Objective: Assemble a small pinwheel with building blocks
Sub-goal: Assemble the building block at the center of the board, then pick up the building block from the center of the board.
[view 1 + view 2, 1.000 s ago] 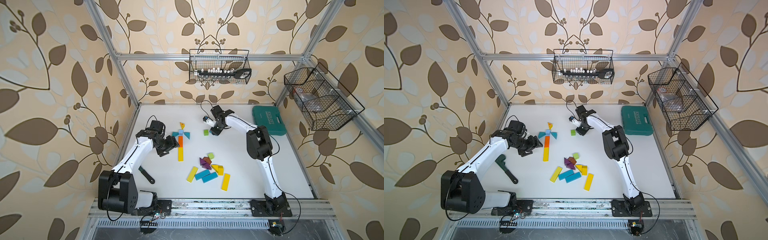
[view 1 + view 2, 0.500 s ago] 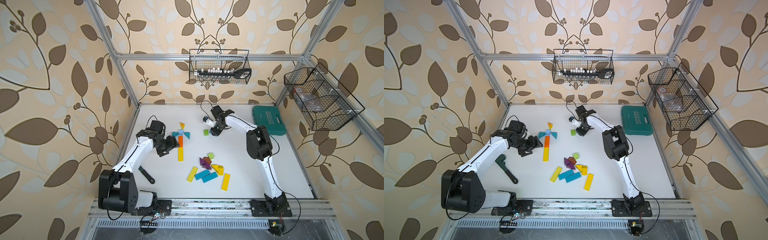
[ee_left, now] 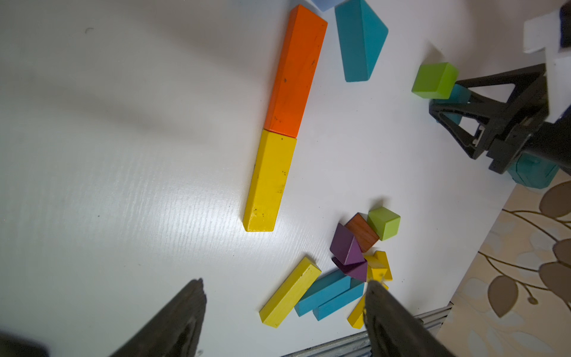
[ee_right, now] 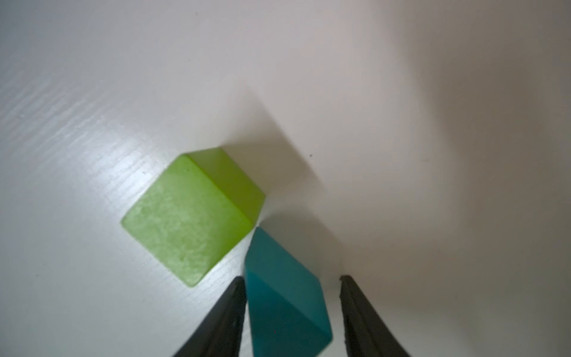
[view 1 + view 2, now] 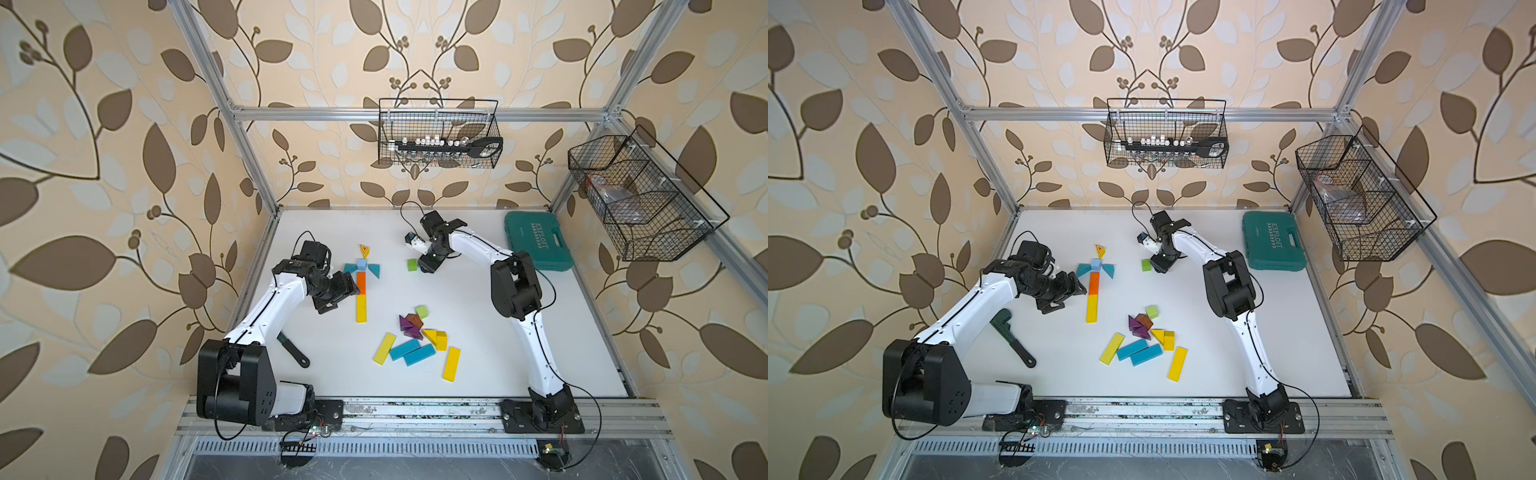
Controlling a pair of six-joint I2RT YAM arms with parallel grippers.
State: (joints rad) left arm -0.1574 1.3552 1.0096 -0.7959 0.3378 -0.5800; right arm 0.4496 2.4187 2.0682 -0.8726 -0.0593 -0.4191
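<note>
Where the left gripper (image 5: 343, 291) hangs just left of the stem, its jaws stand wide and hold nothing.
Risk: a swing to the right would knock the orange bar (image 5: 361, 282) out of line with the yellow bar (image 5: 361, 308) that butts against its near end.

Pinwheel, part built, left of centre: a light-blue cube (image 5: 361, 264) at the hub, a teal wedge on each side of it, and a yellow wedge (image 5: 364, 250) beyond, not quite touching.
Risk: nothing locks the pieces, so any brush scatters them.

Loose pile (image 5: 415, 336), near centre: bars, wedges and a cube lying packed together.
Risk: a pick here may drag the neighbouring blocks.

Green cube (image 5: 412, 264), far centre, on the table, with one corner almost touching the teal wedge (image 4: 284, 293).

Right gripper (image 5: 427, 267), straddling that wedge with its jaws parted. One finger (image 4: 228, 309) lies close along the wedge, the other stands clear, so it has no hold.
Risk: rising now, the close finger may tip the wedge or push it against the cube. The wedge also rests well apart from the hub it is likely meant for.

Change: compared with the earlier top views, both arms and every block sit in the same places. The jaw gaps are too small there to compare.
</note>
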